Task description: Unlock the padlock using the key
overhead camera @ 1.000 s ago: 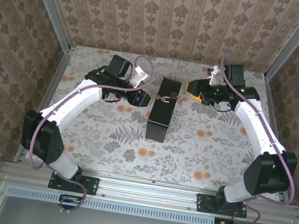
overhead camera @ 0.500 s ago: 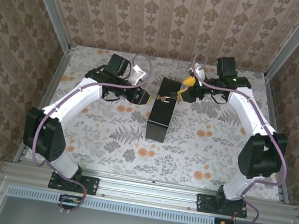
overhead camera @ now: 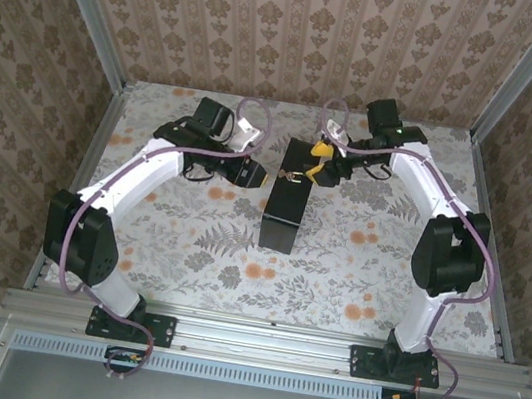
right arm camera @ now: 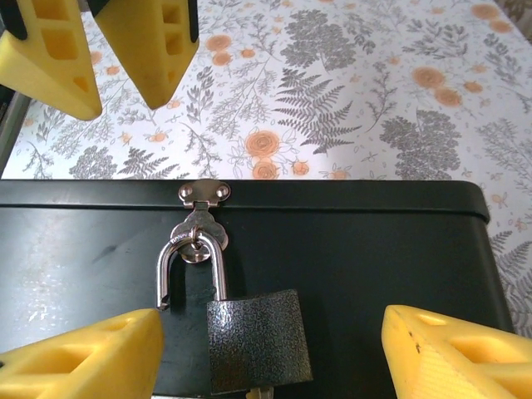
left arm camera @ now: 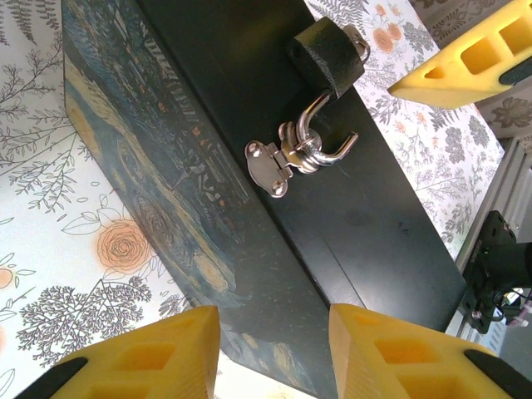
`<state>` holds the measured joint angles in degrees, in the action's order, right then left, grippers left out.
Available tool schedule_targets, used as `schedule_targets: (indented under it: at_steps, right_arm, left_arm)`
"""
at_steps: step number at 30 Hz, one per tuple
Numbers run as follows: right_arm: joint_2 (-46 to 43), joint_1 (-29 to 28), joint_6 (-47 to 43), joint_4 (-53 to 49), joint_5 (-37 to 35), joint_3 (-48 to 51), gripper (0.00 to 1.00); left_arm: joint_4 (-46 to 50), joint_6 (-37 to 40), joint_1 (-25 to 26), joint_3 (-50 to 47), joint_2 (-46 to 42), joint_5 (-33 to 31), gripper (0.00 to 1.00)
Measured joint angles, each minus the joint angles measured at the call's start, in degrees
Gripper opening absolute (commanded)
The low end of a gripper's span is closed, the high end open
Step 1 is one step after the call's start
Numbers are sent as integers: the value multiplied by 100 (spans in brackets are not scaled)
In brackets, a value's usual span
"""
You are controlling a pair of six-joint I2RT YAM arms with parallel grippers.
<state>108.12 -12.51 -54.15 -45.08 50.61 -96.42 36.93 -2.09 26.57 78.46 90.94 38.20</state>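
My right gripper (overhead camera: pixel 312 163) has swung in from just right of the box (overhead camera: pixel 286 203) and spread its jaws; they now stand wide either side of the padlock (right arm camera: pixel 256 337) without touching it. The padlock lies on top of the box, hooked through the hasp (right arm camera: pixel 203 193). One shackle leg (right arm camera: pixel 163 287) looks free of the body, so I judge the lock may already be open. A metal bit (left arm camera: pixel 357 37) at its keyhole end may be the key; I cannot tell. My left gripper (left arm camera: pixel 273 324) waits at the box's other side, jaws partly apart, holding nothing.
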Motion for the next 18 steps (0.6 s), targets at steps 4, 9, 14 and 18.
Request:
schedule_targets:
  at_steps: [4,9,14,18]
  right_arm:
    - [120,-57,-155,-179,-17,-2,70]
    - [170,-96,-278,-190,-68,-17,60]
    - [173,-131,-264,-170,-149,-17,50]
    - [39,-212,-188,107,-264,199,35]
  left_arm:
    - [17,24,-85,0,33,20,40]
    - [42,37,-192,0,33,20,40]
    - [35,37,-142,0,33,52,40]
    - [-35,15,15,-35,33,72,39]
